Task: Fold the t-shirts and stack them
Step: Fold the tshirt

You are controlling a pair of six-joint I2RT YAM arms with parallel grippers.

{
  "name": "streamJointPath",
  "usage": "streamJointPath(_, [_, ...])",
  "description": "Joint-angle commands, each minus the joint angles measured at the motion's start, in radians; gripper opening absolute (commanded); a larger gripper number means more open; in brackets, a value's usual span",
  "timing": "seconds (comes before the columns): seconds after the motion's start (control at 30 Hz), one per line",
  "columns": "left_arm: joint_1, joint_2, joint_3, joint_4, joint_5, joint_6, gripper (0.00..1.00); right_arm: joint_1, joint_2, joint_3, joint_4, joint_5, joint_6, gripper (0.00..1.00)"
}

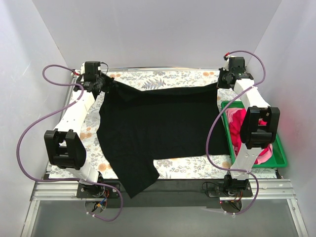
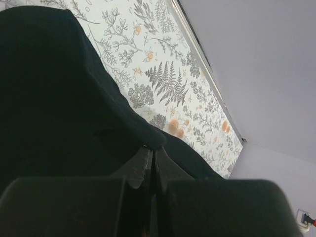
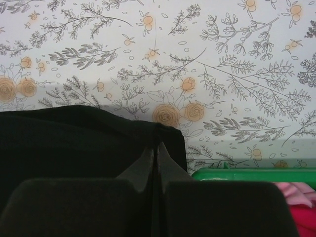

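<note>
Black t-shirt point(image 1: 158, 128) lies spread across the floral tablecloth point(image 1: 173, 76), filling most of the middle of the table, with one part drooping over the near edge on the left side. Its two far corners are lifted slightly. The left gripper point(image 2: 150, 157) is pinched tight on the far left corner, and the right gripper point(image 3: 154, 148) is clamped the same way on the far right corner. Just right of the shirt sits a green crate point(image 1: 279, 154), holding a crumpled pinkish-red t-shirt point(image 1: 237, 123) that the right arm partly hides.
</note>
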Motion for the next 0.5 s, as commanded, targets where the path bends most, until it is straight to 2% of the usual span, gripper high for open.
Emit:
streamJointPath(0.0, [0.006,-0.09,-0.052,-0.026,0.027,-0.022,0.0,-0.005,-0.056,-0.02,-0.013,0.036,0.01,0.01])
streamJointPath(0.47, [0.006,-0.223,-0.197,-0.046,0.013,-0.025,0.0,-0.004,-0.084,-0.13,-0.053,0.065,0.047,0.01])
